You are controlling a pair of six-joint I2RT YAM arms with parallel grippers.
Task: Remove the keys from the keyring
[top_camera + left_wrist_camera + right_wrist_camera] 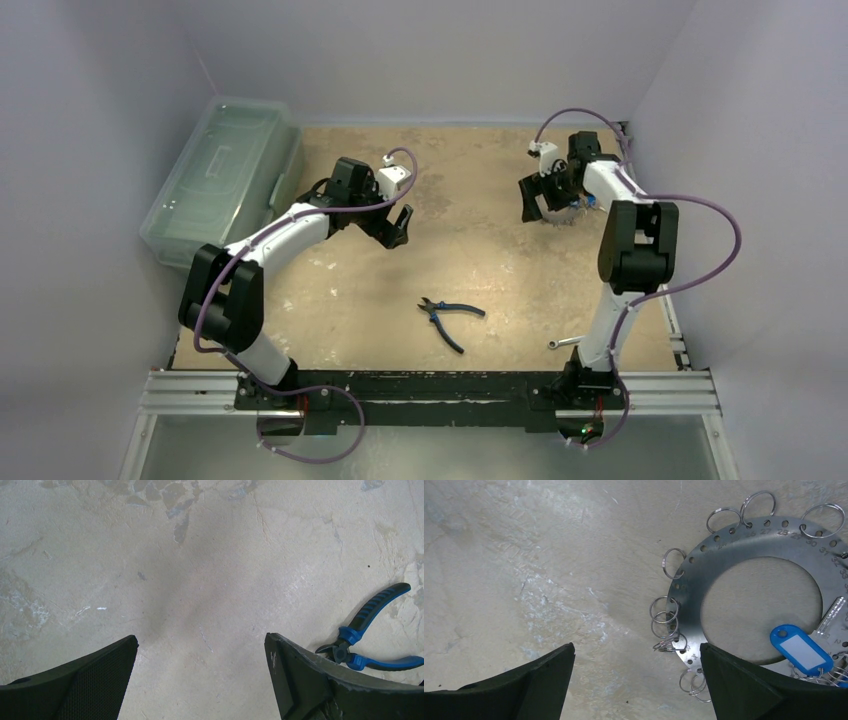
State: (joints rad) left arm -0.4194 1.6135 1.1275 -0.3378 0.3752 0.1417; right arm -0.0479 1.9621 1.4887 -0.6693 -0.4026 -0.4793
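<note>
Left claw (200,640) and right claw (636,647) gape empty; numbered keyring (704,570), perhaps bearing a key (833,614), lies near the far-right corner of the desk (480,260).

Keyring (686,597) far right (pliers (438,312), wrench (562,343) nearer)

Both the left arm (290,224) and right arm (606,320) are white tubes between chunky black joint housings. A lilac cable (737,235) loops along each, ending at a small white block (393,180) behind the jaws. The left gripper (201,642) has matte black wedge fingers (95,680), one finely dimpled, the other scuffed grey.
</note>
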